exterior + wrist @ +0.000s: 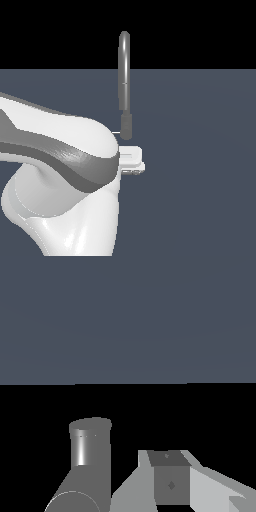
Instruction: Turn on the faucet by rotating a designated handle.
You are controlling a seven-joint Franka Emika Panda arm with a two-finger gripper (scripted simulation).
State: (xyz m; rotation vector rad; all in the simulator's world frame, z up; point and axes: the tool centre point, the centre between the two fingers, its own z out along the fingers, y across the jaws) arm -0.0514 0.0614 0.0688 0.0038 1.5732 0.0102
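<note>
The faucet (124, 75) is a tall slim grey tube with an arched top, standing on a short darker cylindrical base (126, 126). The handle (116, 132) shows as a very thin light rod sticking out of that base toward the exterior view's left. My gripper (133, 160) sits just below and in front of the base, mostly hidden behind my own arm. Only its flat white edges show, and the finger gap is hidden. In the wrist view a grey cylindrical part of the faucet (90, 453) stands close beside one gripper finger (170, 483).
My bulky white-and-grey arm (60, 170) fills the lower part of the exterior view's left and covers the ground there. A flat dark blue-grey floor (200, 150) stretches around the faucet.
</note>
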